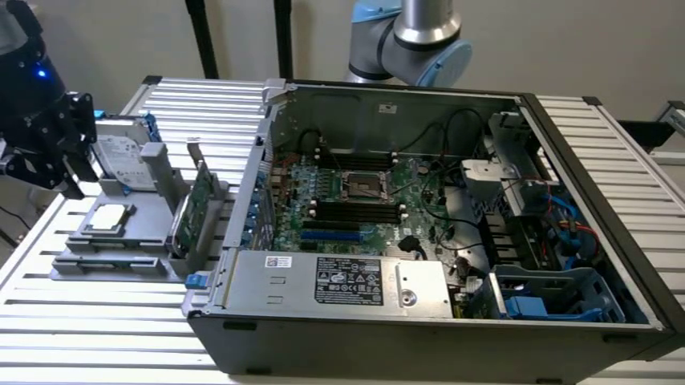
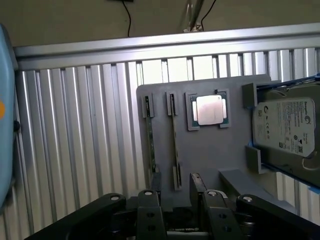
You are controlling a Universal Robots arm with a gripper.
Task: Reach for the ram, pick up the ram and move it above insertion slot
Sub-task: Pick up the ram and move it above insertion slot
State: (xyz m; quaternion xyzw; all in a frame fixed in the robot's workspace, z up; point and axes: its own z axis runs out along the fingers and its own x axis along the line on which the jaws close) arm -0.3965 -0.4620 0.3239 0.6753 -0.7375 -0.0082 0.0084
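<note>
The gripper, fingers part open (nothing held), hangs above the gray holder, at nine o'clock of the computer case in the exterior view; the ram stands edgewise in that holder.

I am looking into what seems to be a robotics lab or test workshop: an opened computer case is lying on a slatted aluminium table, its motherboard facing up, and a jointed robot arm is rising at its far side. Beside the case, a grey fixture plate is holding a hard drive and a processor in fitted pockets.
</note>
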